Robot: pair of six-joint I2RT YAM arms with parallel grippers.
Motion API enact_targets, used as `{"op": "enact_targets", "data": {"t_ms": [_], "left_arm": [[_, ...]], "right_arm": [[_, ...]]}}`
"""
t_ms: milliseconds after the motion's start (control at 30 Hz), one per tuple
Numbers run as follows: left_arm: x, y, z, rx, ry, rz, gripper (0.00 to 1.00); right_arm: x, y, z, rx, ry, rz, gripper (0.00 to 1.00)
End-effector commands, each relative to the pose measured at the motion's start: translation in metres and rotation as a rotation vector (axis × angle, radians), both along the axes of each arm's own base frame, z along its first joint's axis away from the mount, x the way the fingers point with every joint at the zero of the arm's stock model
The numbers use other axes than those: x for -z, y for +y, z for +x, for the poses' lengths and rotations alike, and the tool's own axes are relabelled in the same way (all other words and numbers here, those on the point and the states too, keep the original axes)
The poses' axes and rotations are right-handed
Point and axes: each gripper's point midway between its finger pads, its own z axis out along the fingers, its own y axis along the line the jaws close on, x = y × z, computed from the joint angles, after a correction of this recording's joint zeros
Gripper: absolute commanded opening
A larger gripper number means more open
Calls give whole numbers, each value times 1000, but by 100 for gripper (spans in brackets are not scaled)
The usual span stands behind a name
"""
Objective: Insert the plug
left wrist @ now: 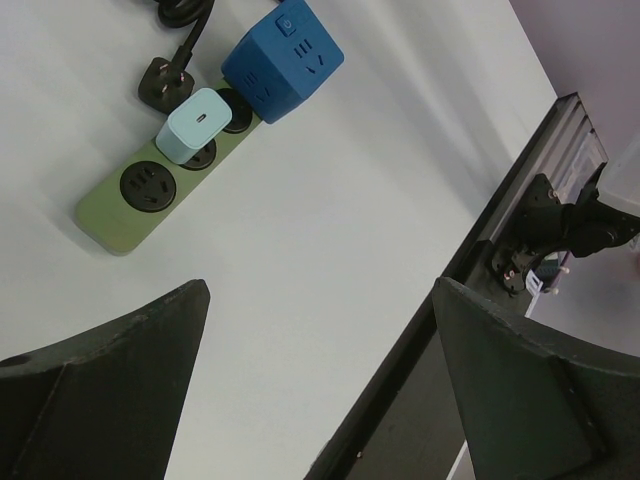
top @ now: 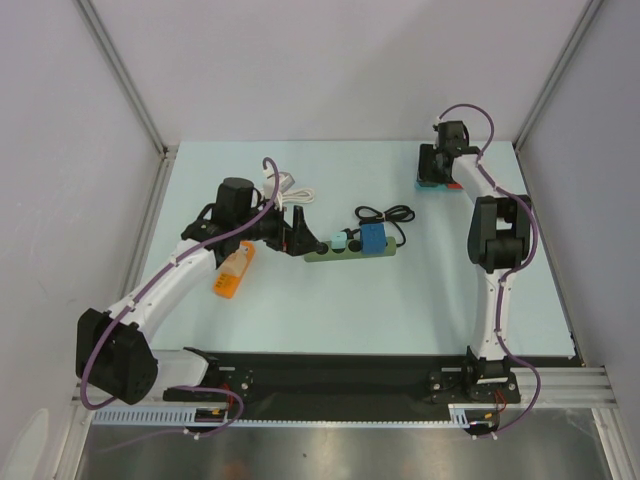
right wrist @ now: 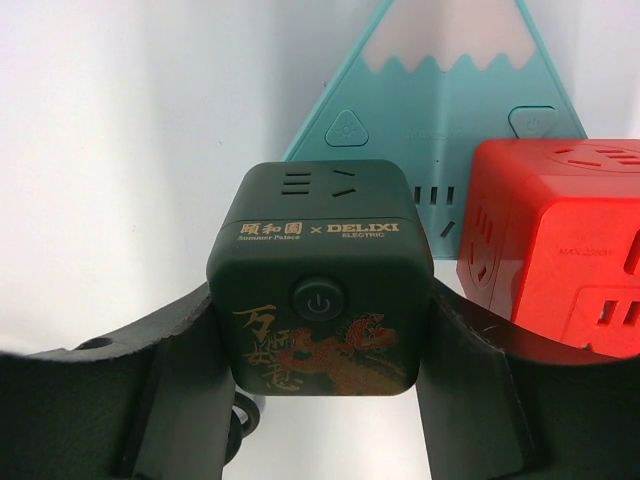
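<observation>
**A:** Where's the plug?
**B:** The dark cube plug [right wrist: 320, 215] is clamped between the fingers of the right gripper [right wrist: 320, 310], power button facing the wrist camera. It's well apart from the power strip [left wrist: 105, 222], off to the strip's far right at the back corner of the desk [top: 420, 300]. Can't tell if it's lifted or resting.
**A:** Anything next to it?
**B:** Red cube [right wrist: 560, 250] just beside it, teal mountain-shaped unit [right wrist: 450, 90] behind both.
**A:** Strip contents?
**B:** Light-blue charger [left wrist: 193, 124] and blue cube [left wrist: 282, 60] stand plugged into it, side by side. End socket [left wrist: 148, 187] at the strip's left end is empty. Black cable [top: 385, 213] is coiled just behind the strip.
**A:** Left side?
**B:** Left gripper [left wrist: 320, 285] is wide open, holding nothing, just off the strip's left end. Orange object [top: 232, 272] lies further left of the strip, beside that arm. White cable [top: 295, 192] is behind and left of the strip.
</observation>
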Motion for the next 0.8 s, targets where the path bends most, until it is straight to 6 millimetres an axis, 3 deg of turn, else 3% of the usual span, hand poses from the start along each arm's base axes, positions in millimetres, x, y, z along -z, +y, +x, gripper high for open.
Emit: {"op": "enact_targets", "data": {"t_ms": [0,100,167,267,367,433,500,633,767], "left_arm": [[-14,-2,-1,21,-48,-33,100],[-15,-2,-2,22,-52,-37,100],[-15,-2,-2,22,-54,-36,100],[-15,-2,-2,22,-59,-35,100],[-14,-2,-2,22,-56,-33,100],[-14,-2,-2,22,-55,-32,100],[-14,-2,-2,24,-56,-33,100],[-13,-2,-2,24,-53,-32,100],[-12,-2,-2,24,-49,-31,100]], "right_arm": [[41,-17,-27,-2,139,-45,32],[0,-13,-9,-30,44,-36,52],[-23,-11,1,-41,-10,-32,53],[-47,-11,9,-41,-59,-29,63],[-61,-11,11,-40,-87,-30,69],[-67,-13,13,-54,-99,-51,84],[-69,-16,13,-50,-101,-60,91],[-66,-15,11,-58,-87,-61,99],[-77,-18,5,-33,-93,-94,98]]}}
